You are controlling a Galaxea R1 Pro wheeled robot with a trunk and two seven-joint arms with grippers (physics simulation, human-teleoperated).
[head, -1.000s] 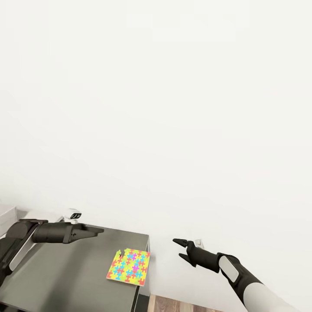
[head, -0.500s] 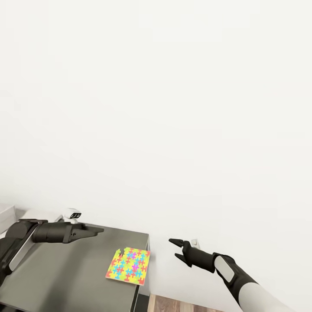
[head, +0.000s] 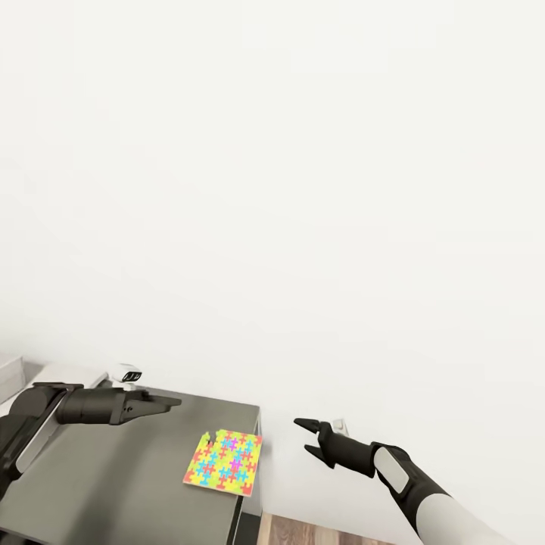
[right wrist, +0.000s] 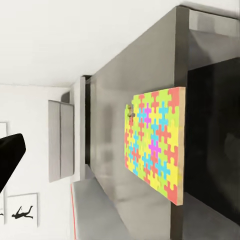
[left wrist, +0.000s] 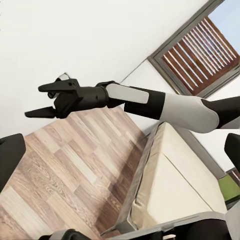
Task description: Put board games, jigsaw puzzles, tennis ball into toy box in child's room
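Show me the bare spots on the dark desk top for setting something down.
Bare: the dark desk top left of the jigsaw puzzle, under the left pincer. Tight: the right back corner, where the puzzle lies at the edge.

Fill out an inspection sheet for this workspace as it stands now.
Surface: dark grey table top, mostly bare.
Job's things: one jigsaw puzzle flat near the table's right back corner, slightly overhanging; bed beside the wood floor.
Clutter: small white device at the table's back.
Grippers: left gripper over the table, holding nothing, opening unclear; right gripper open, empty, off the table's right edge.
Cables: nothing seen.
Surroundings: white wall, window, silhouette poster.
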